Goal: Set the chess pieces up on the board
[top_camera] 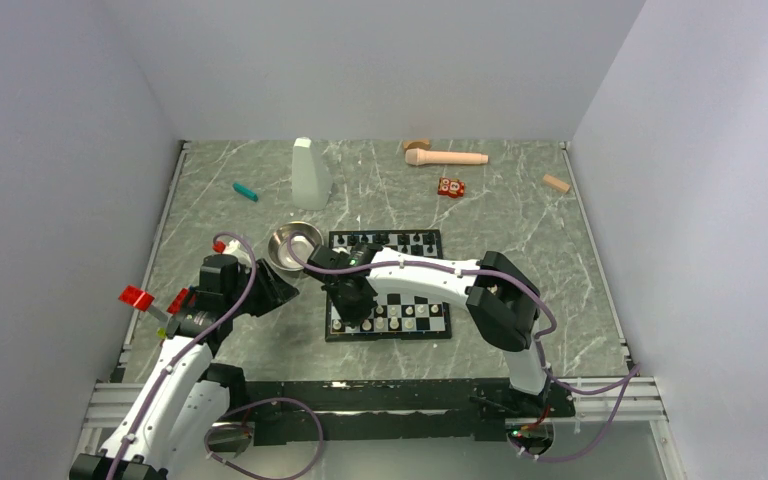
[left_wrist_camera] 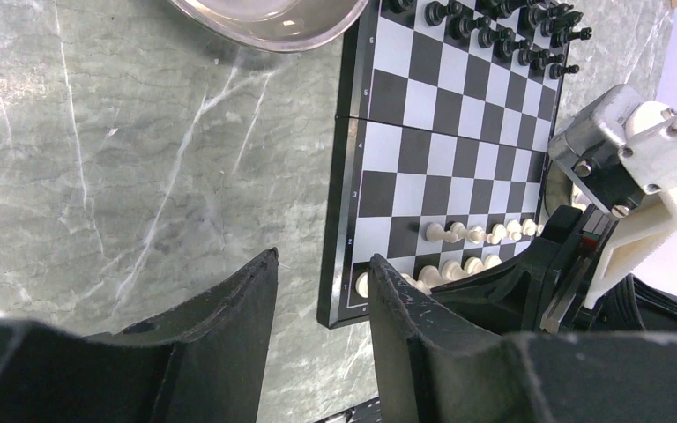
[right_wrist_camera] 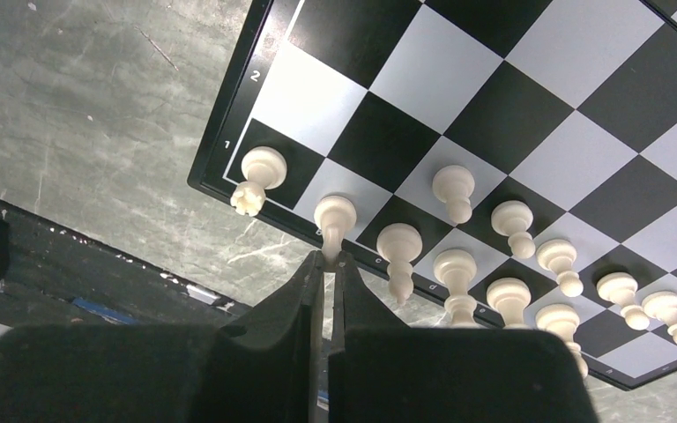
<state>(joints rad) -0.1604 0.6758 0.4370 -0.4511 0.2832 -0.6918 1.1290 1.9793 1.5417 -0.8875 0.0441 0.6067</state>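
The board (top_camera: 422, 283) lies mid-table, with black pieces (left_wrist_camera: 502, 35) along its far rows and white pieces (left_wrist_camera: 467, 234) along its near rows. My right gripper (right_wrist_camera: 328, 257) is shut on the top of a white piece (right_wrist_camera: 335, 216) that stands on the near row, second square from the corner. Beside it, a white rook (right_wrist_camera: 260, 172) occupies the corner square. In the top view the right gripper (top_camera: 352, 300) is over the board's near left part. My left gripper (left_wrist_camera: 323, 257) is open and holds nothing, above the table by the board's near left corner (left_wrist_camera: 339, 308).
A steel bowl (top_camera: 293, 243) sits just left of the board's far corner. Behind it are a white bottle (top_camera: 310, 173) and a teal pen (top_camera: 246, 191). A wooden pestle (top_camera: 447, 156), a red toy (top_camera: 450, 187) and a wooden block (top_camera: 556, 183) lie at the back right.
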